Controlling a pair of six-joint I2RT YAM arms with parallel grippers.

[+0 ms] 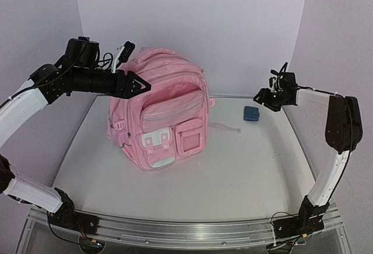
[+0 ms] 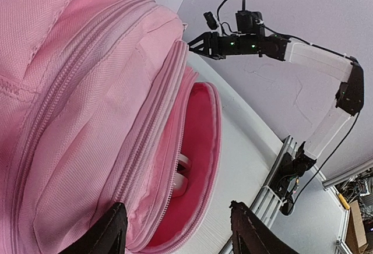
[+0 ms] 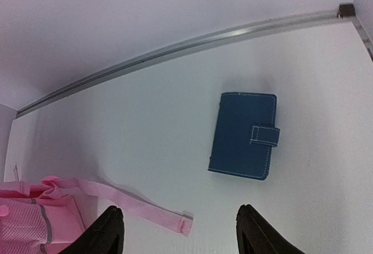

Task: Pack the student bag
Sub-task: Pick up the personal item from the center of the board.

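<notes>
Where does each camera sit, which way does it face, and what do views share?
Top external: above and behind the bases, looking down at table, bag and wallet; left arm and right arm show.
Left wrist: beside the bag, facing across its open pocket toward the right arm; own open jaws at bottom.
Right wrist: above the table, facing down at wallet and bag strap; own open jaws at bottom.
Shared: top and right wrist see the wallet; top and left wrist, the bag and right arm.
</notes>
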